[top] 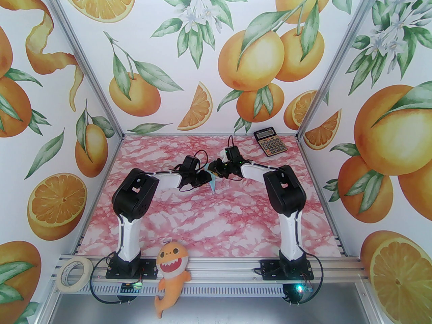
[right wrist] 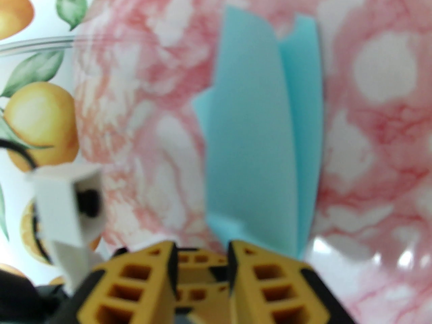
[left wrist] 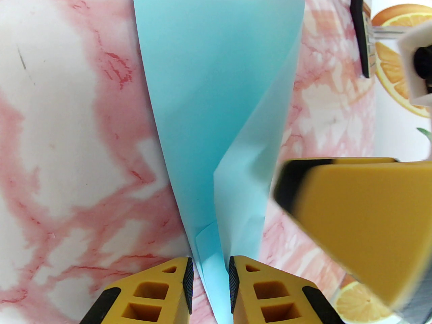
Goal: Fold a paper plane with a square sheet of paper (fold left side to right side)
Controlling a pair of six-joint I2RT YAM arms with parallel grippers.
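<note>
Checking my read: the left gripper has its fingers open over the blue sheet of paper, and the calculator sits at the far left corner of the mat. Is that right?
Not quite. The calculator sits at the far right corner of the mat, as the top external view shows. The rest holds: the left gripper has its fingers open over the blue sheet of paper.

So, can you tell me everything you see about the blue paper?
The blue paper is thin, pale and matte. It is folded into a long narrow shape with loose, curling layers and a small crease near its narrow end. It lies on the pink marbled table, with that narrow end under the open left tool. The right tool is open close beside it.
</note>
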